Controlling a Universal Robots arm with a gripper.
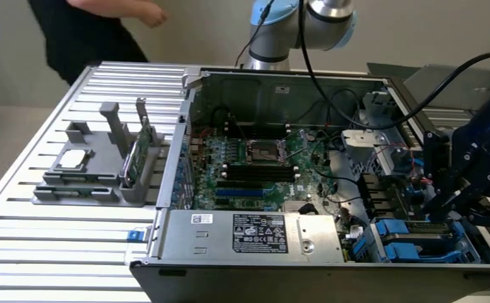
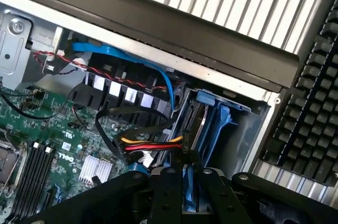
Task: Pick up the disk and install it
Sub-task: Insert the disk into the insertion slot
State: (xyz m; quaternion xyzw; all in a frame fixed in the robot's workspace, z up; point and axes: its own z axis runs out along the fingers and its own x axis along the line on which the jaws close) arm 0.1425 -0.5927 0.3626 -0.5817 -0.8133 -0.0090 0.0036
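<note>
My gripper point(image 2: 186, 175) is clamping the black cable connector between both fingers, beside the blue bay point(image 2: 224, 121) directly ahead. The wrist view is showing one keyboard point(image 2: 311, 97) beyond the case point(image 2: 158, 28). The exterior view is showing one person point(image 1: 93, 31) well apart from me.
</note>
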